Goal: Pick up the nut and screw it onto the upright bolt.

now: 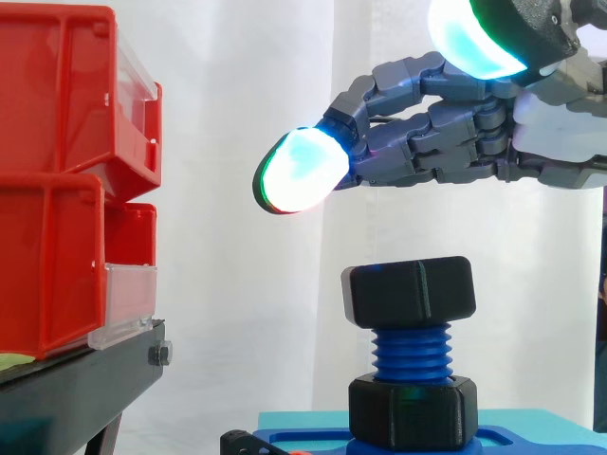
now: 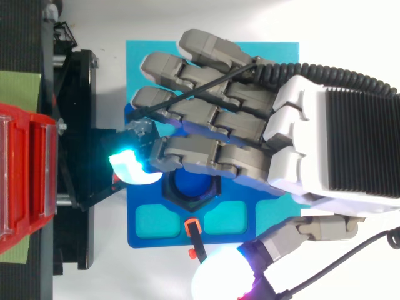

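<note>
Hovering open-fingered, hand [image 2: 325,144] overhangs bolt [image 1: 410,355] from above; side view shows clearance above nut [image 1: 410,289].

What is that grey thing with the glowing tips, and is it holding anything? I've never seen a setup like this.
It is a robot hand with fingers and a thumb, mounted on the end of a robot arm. The glowing pads are its own fingertips, not lamps.

One picture is taken from beside the work, at about its height. The other looks straight down from above.

Below the robot hand stands an upright blue bolt on a blue base. A black nut sits at the top of its thread, and a second black hex piece sits at its foot. To the side are red bins on a black stand.

The robot hand holds nothing. Its fingers are stretched out, and it hovers above the nut without touching it.
</note>
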